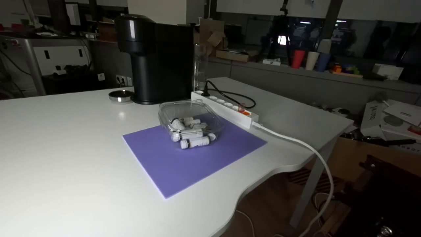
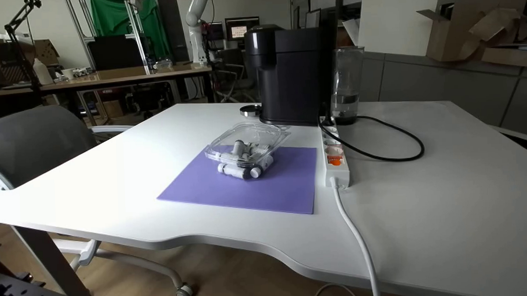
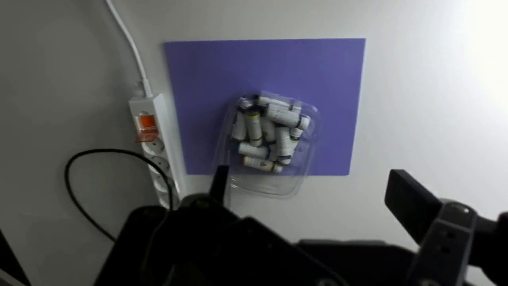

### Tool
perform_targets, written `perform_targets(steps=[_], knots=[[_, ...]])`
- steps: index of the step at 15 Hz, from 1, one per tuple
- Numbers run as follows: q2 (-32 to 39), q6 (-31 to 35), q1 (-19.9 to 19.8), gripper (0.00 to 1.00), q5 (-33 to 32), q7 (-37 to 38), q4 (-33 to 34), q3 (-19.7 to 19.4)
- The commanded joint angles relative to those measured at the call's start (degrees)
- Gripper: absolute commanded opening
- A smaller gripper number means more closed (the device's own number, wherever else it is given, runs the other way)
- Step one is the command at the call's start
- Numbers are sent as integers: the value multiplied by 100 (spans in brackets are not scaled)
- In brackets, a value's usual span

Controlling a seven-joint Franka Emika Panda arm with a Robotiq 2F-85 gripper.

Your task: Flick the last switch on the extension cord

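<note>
Seemingly not begun — gripper wide, empty, well apart from the orange switch at the near end of the power strip; reach and press remain.

In an exterior view I see a white table, brightest toward lower left, and dark windows beyond with lights glinting in them. In an exterior view I make out a gray-backed chair beside the table, a brown floor, a long wooden desk, a green curtain and a pale wall.
</note>
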Motion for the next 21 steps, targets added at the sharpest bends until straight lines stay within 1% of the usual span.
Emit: perform_targets(steps=[1,4,5,6,8,11,12,13,16,18,21], knots=[[397,376,-436,100,-413,-27,-77,-360],[862,726,-786,100,-621,-172,-41,-736],[994,745,-954,100,-602,31,0,-833],[727,637,-741,100,-532,-126,-100,-711],[939,761,-929,100,-550,-128,-96,-869],[1070,867,-971,100,-625,-115,-49,-883],[1272,885,-1034,100,-718,-100,78,-902],[1558,795,-1051,100,-748,-308,276,-998],[2230,873,-1105,100,-1009,-1069,675,-1279],[2698,920,-1064,100,-985,-1908,995,-1490],[3424,977,-1105,100,-1061,-2899,1532,-1591]])
